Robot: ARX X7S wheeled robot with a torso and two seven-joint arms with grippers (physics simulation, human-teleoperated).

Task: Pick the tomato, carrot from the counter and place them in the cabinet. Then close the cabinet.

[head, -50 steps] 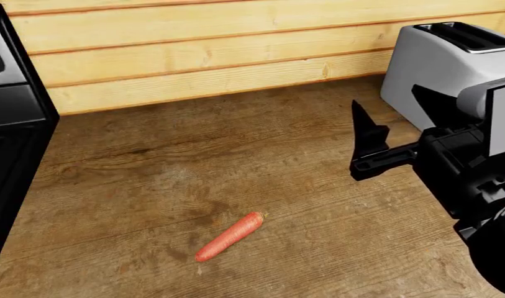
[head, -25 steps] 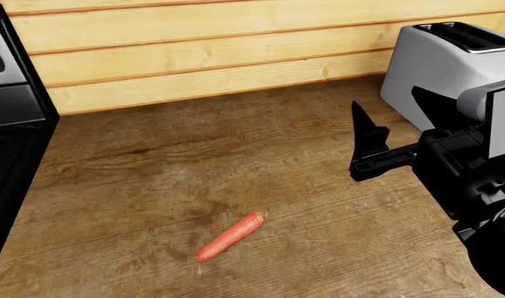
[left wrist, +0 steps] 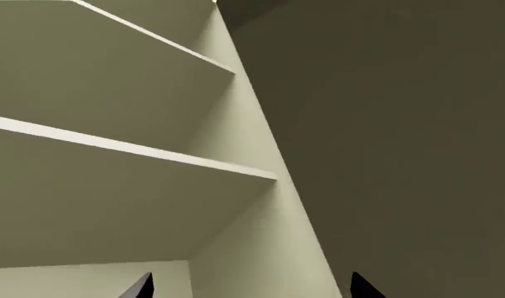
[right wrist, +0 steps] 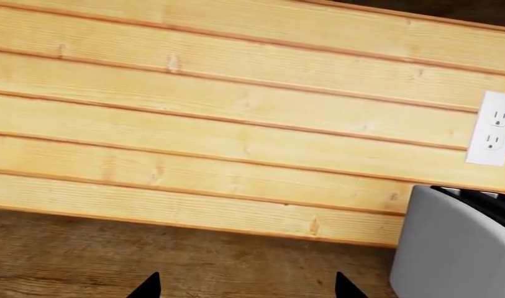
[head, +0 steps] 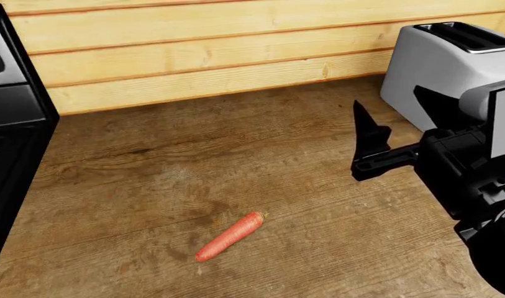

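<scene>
Pale cabinet shelves (left wrist: pixel 111 146) bare in left wrist view; left gripper (left wrist: pixel 250 288) fingertips spread, gripping nothing. Slim orange carrot (head: pixel 229 236) lies on brown wood-grain counter (head: pixel 153 180), well apart from right gripper (right wrist: pixel 245 288), jaws open, near white toaster (head: pixel 438 68).

— What stands at the upper right of the head view?
— A white toaster (head: pixel 438 65) with dark slots, against a pale wood-plank wall (head: pixel 202 53).
— Anything else?
— A black stove (head: pixel 8 118) at the left edge; a white wall outlet (right wrist: pixel 491 129) above the toaster.
</scene>
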